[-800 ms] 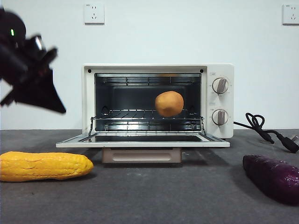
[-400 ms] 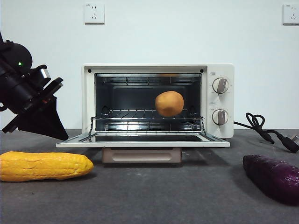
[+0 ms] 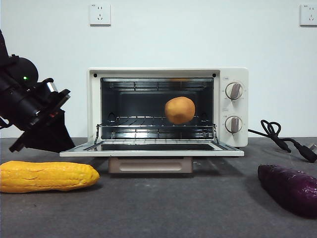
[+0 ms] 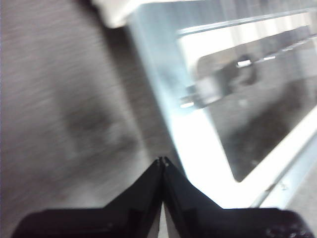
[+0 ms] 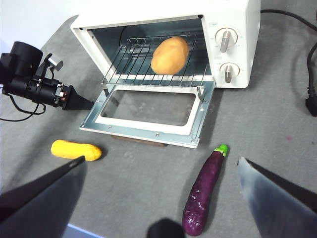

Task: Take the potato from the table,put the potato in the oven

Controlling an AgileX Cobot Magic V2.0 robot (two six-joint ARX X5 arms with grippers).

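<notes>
potato (image 3: 180, 110) sits on the rack inside oven (image 3: 167, 74), door down. left gripper (image 3: 63, 141) pressed together, empty, beside door's corner. right gripper (image 5: 158, 198) spread wide, high above table (image 3: 163, 203).

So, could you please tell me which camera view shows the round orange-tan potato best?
The right wrist view: the round orange-tan potato lies fully visible on the wire rack from above. The front view shows it level only; the blurred left wrist view misses it.

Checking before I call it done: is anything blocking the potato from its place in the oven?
Nothing visible. The potato already sits on the wire rack inside the oven, door open; the shut left gripper is beside the door's edge.
</notes>
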